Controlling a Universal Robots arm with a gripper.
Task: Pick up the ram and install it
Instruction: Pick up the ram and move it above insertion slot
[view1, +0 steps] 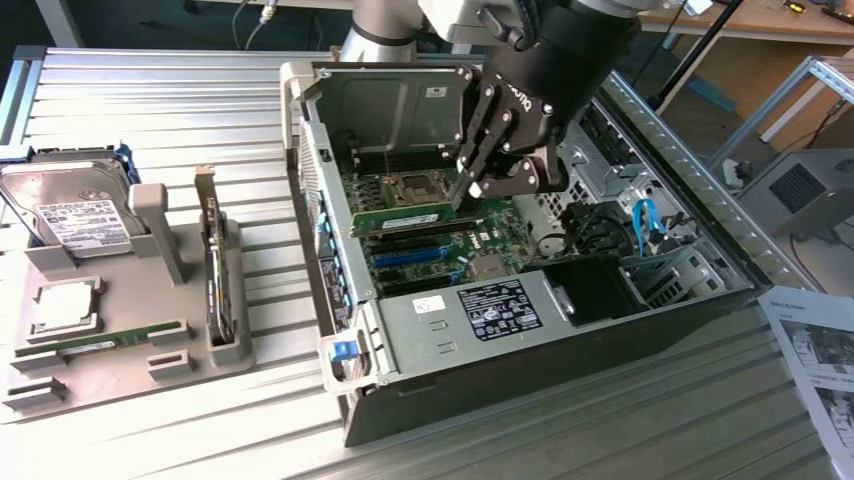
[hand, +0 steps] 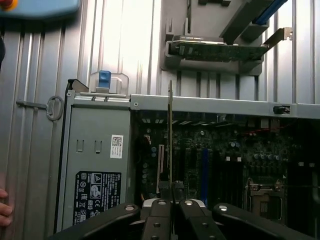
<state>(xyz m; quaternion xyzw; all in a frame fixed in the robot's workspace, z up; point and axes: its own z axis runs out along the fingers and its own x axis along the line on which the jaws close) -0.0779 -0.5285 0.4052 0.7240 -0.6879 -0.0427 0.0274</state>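
Note:
My gripper (view1: 470, 195) reaches down into the open computer case (view1: 334, 300) and is shut on the ram (view1: 407, 216), a long thin green stick held level over the motherboard. The stick hangs just above the black and blue memory slots (view1: 420, 245), beside the processor socket (view1: 411, 186). In the wrist view the ram (hand: 170, 130) stands edge-on, pinched between the two fingers of the gripper (hand: 172, 202), with the blue slot (hand: 204, 165) a little to one side. Whether the stick touches a slot I cannot tell.
A grey holder (view1: 187, 360) on the exterior view's left carries a hard drive (view1: 74, 215), a square silver chip (view1: 63, 305), another green stick (view1: 100, 342) and an upright expansion card (view1: 211, 255). The power supply (view1: 494, 305) fills the case's near end. A person's hand (hand: 4, 207) shows at the wrist view's edge.

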